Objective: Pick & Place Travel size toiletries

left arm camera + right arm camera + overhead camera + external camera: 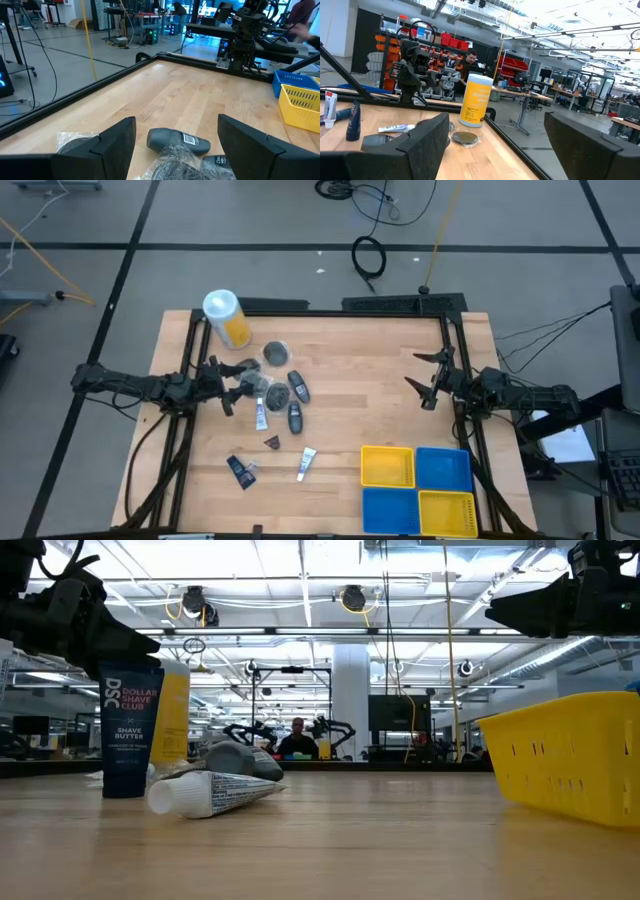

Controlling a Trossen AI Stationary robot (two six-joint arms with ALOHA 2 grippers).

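Note:
The travel size toiletries lie in a loose group on the left half of the wooden table. They are two dark oval bottles, flat, round dark items in clear plastic wrap, white tubes and a dark blue tube. My left gripper hangs open above the table just left of the group. In its wrist view both oval bottles, one only partly, and a wrapped round item show between the fingers. My right gripper hovers open over the table's right side, holding nothing.
A large yellow canister with a white lid stands at the far left, behind the group. Square yellow and blue bins sit at the near right. Bare wood lies between the group and my right gripper. A black frame runs along the far edge.

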